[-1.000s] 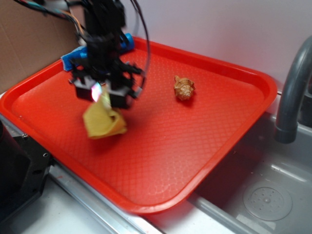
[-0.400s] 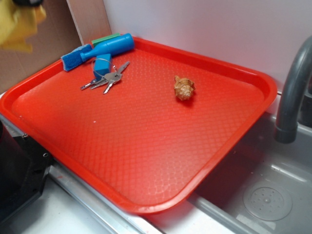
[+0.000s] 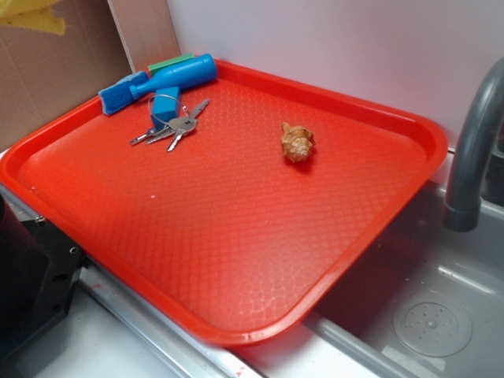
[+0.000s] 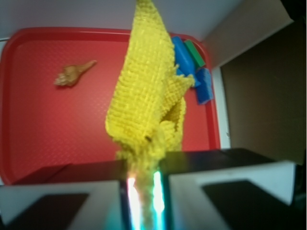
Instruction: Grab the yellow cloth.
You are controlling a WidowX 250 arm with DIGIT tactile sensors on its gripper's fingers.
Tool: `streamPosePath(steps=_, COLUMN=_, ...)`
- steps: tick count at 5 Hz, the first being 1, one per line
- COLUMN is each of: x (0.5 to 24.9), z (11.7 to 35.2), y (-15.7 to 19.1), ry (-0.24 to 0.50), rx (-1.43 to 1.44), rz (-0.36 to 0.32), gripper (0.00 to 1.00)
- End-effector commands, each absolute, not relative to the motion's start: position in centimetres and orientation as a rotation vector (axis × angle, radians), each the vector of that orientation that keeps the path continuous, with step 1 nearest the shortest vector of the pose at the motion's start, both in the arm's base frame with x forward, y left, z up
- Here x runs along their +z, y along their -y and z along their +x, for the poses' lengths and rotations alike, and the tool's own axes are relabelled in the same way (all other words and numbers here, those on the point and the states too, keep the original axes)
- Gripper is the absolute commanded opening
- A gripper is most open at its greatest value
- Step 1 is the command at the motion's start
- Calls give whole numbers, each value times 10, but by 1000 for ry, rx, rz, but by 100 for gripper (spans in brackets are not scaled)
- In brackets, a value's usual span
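Gripper (image 4: pixel 143 191) clamped on yellow cloth (image 4: pixel 144 96), cloth dangling above red tray (image 4: pixel 38 120)

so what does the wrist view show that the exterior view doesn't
Only the wrist view shows the end effector, shut on the yellow cloth, which hangs from it above the tray.

Only the exterior view shows the keys, the grey faucet and the sink; the cloth is just a yellow scrap at its top left corner.

Both show the red tray, the brown seashell and the blue tool.
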State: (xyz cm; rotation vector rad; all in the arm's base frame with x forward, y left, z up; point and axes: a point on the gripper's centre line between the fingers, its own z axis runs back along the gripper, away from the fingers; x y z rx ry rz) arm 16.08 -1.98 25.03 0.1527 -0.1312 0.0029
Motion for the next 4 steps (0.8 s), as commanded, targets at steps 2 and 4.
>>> streamPosePath(steps=2, x=198, z=201, y=29, ry=223, rx=27, rz=106, gripper=0)
streamPosePath(steps=4, x=177, z=207, y=26, ry=167, rx=67, rz=128, gripper=0)
